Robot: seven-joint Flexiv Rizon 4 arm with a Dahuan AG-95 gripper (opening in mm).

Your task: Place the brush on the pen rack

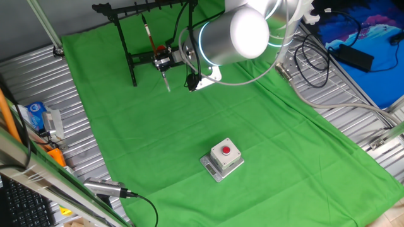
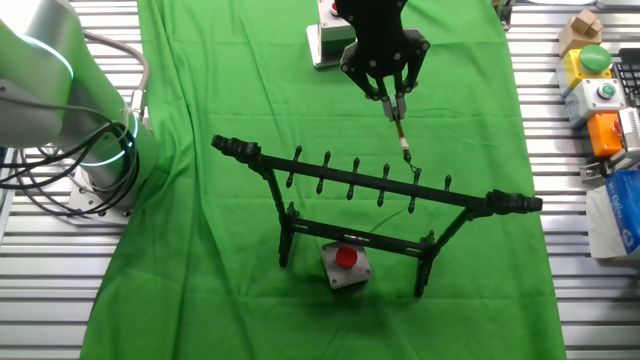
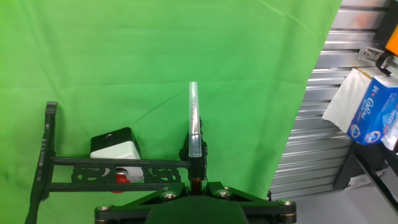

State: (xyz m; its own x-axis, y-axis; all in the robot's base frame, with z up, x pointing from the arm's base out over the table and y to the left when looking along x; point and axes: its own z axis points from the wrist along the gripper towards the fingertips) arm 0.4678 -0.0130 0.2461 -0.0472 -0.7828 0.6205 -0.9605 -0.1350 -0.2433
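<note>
Green cloth [image 1: 265, 139] underlies everything; gripper [image 2: 393, 100] clamps the brush [image 2: 403, 140], its shaft angling onto the pen rack [image 2: 350, 170] top bar.

Robotics lab, green cloth [image 1: 189, 126], aluminium table [image 1: 372, 126], cables [image 1: 315, 57]

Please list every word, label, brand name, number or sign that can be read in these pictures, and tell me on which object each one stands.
Tissue pack, hand view: blue cursive brand lettering, too blurred to read.
Blue and white pack, the other fixed view: print too small to read.
Blue and white pack, one fixed view: print too small to read.
Grey box with red button: no lettering visible.
Pen rack, brush, gripper: no text visible.
</note>
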